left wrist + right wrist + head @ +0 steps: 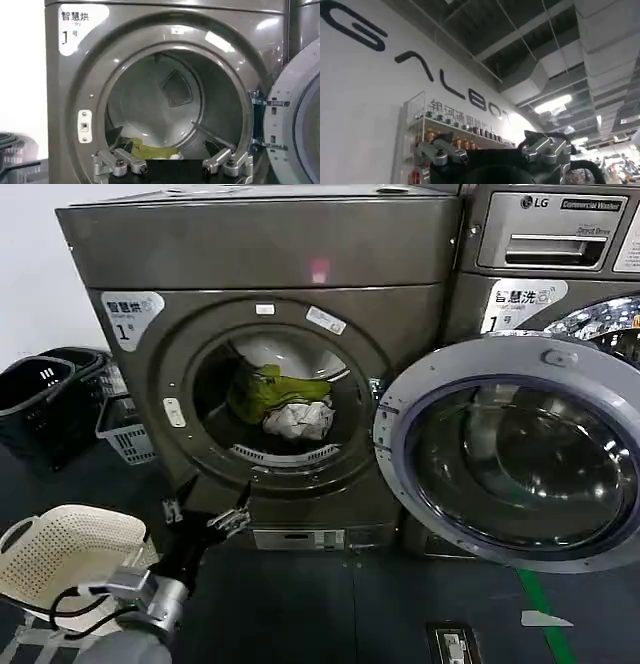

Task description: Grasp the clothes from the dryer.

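Observation:
The dryer [260,244] is a bronze-grey machine with its round porthole open. In its drum lie the clothes: an olive-green garment [270,389] and under it a white one [298,421]. My left gripper [205,512] hangs open just below and in front of the porthole rim, holding nothing. In the left wrist view the dryer [62,95] faces me, the green garment [150,150] and a scrap of white [175,156] showing between the spread fingers of the left gripper [165,142]. My right gripper [490,137] is open, pointing up at a wall and ceiling, away from the dryer.
The dryer's door [510,449] stands swung out to the right, in front of the LG machine [550,244]. A black basket [40,399] and a grey one [125,429] stand left of the dryer. A white basket [65,554] sits near my left arm.

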Available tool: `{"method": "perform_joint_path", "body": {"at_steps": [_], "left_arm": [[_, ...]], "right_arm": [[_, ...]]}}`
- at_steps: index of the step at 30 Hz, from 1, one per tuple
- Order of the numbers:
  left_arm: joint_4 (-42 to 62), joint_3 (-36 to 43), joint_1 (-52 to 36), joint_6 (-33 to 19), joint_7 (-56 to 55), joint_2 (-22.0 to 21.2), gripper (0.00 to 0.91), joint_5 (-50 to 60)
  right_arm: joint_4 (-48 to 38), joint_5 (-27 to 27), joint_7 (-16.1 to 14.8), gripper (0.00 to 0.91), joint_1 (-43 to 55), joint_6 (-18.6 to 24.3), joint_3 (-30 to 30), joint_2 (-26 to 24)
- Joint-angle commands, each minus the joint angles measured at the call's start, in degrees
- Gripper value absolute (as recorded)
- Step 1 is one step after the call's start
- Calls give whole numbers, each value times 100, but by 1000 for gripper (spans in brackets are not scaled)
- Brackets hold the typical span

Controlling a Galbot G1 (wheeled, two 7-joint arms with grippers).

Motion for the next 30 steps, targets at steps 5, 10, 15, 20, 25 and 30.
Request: {"method": "perform_joint_path", "body": {"at_steps": [5, 10, 15, 20, 25, 30], "left_arm": [[9, -12, -28, 1, 5, 8, 907, -17], [13, -11, -67, 31, 17, 33, 907, -44], [43, -64, -94, 31, 25, 61, 907, -56], [55, -97, -92, 31, 22, 64, 907, -74], [54, -103, -87, 35, 22, 82, 907, -84], [40, -100, -47, 24, 22, 85, 907, -86]], "right_arm": [[14, 12, 2, 907, 7, 38, 3, 20], [7, 11, 15, 907, 15, 60, 10, 33], [7, 12, 2, 907, 11, 69, 20, 37], [20, 14, -8, 907, -1, 70, 22, 44], [44, 16, -2, 907, -15, 71, 22, 69], [82, 21, -12, 907, -14, 87, 10, 74]]}}
